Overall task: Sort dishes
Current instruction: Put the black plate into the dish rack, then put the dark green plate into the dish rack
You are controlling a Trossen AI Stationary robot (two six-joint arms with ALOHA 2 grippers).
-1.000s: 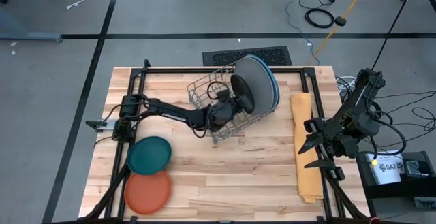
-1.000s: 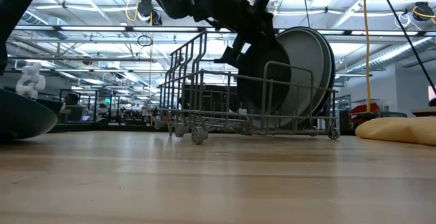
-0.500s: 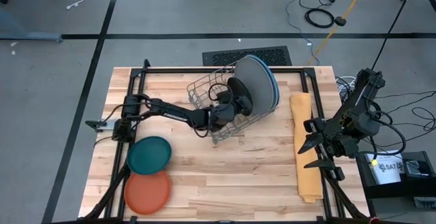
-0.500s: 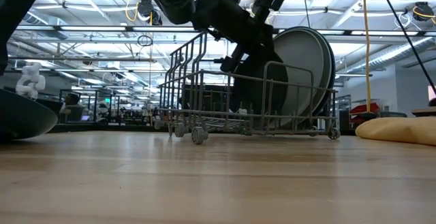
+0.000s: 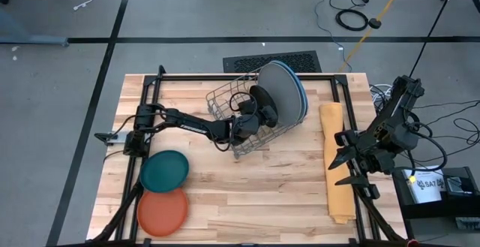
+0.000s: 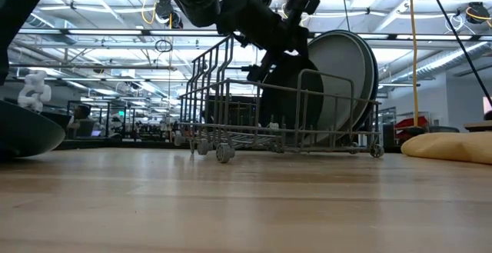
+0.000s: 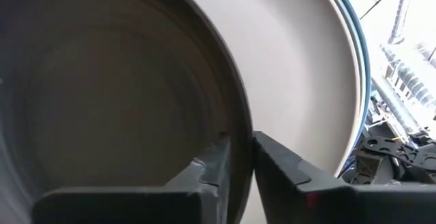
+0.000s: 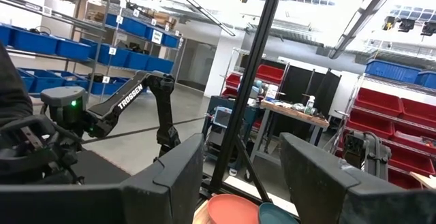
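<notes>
My left gripper [image 5: 257, 115] reaches over the grey wire rack [image 5: 238, 119] and is shut on the black plate [image 5: 264, 104], which stands on edge inside the rack. Behind it the grey plate [image 5: 283, 89] and two blue plates [image 5: 301, 97] stand on edge, leaning in the rack's right end. The teal plate [image 5: 165, 170] and the orange plate [image 5: 163, 211] lie flat at the table's near left. My right gripper [image 5: 339, 168] waits open above the yellow cloth [image 5: 334, 164] at the table's right. My left gripper pinches the black plate's rim [image 7: 235, 125] between its two fingers [image 7: 212, 166], one on each face. It comes slanting down from the table's left. The plate stands nearly upright [image 6: 288, 91], its lower part among the rack's wires.
The rack stands at the table's far middle, its left half free of plates. The folded yellow cloth runs along the right edge. A black frame [image 5: 150, 89] borders the table. Bare wood [image 5: 255, 194] lies between the flat plates and the cloth.
My left gripper has gone down a little with the black plate, which now stands lower in the rack and more upright than a second ago. It has kept still over the last half second.
</notes>
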